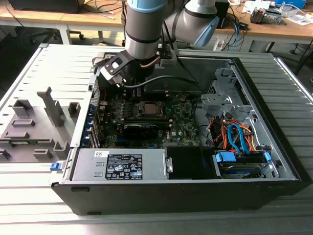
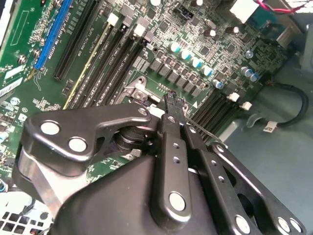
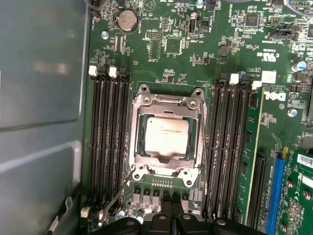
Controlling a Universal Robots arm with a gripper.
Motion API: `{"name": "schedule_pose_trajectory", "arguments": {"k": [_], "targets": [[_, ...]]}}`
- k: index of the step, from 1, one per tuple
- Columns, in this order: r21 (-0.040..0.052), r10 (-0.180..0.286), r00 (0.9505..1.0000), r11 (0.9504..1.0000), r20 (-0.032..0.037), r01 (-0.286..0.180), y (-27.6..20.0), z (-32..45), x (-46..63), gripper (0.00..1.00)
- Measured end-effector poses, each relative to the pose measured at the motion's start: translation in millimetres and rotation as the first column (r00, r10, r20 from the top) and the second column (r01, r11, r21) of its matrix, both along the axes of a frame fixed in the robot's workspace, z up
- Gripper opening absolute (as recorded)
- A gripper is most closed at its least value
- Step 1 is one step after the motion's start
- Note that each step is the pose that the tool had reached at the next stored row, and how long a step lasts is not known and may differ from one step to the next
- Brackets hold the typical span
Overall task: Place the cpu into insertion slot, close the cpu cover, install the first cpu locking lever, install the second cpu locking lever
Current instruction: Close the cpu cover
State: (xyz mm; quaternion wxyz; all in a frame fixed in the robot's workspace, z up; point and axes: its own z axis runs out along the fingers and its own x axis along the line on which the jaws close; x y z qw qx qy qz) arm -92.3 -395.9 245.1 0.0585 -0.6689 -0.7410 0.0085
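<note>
Cpu [image 3: 166, 137] lies under the closed cpu cover [image 3: 168, 105], near the claw [image 3: 171, 197]

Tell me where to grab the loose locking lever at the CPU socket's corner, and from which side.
Grip the locking lever near its free end, away from the corner of the cpu cover where it seems to pivot. It is a thin wire angled out over the memory slots, so probably come straight down from above the board and pinch across the wire, not along it.
</note>
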Motion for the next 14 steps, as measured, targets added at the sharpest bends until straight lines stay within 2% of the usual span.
{"name": "schedule_pose_trajectory", "arguments": {"k": [3,6,14], "targets": [[-0.0044,0.019,0.9998,0.9998,0.0,-0.019,0.0,-5.9,5.8,0.11],[-0.0051,0.014,0.9999,0.9999,-0.0001,-0.014,0.4,-11.2,8.4,0.11],[-0.0051,0.001,1.0,1.0,0.0,-0.001,0.4,-15.9,8.5,0.11]]}}
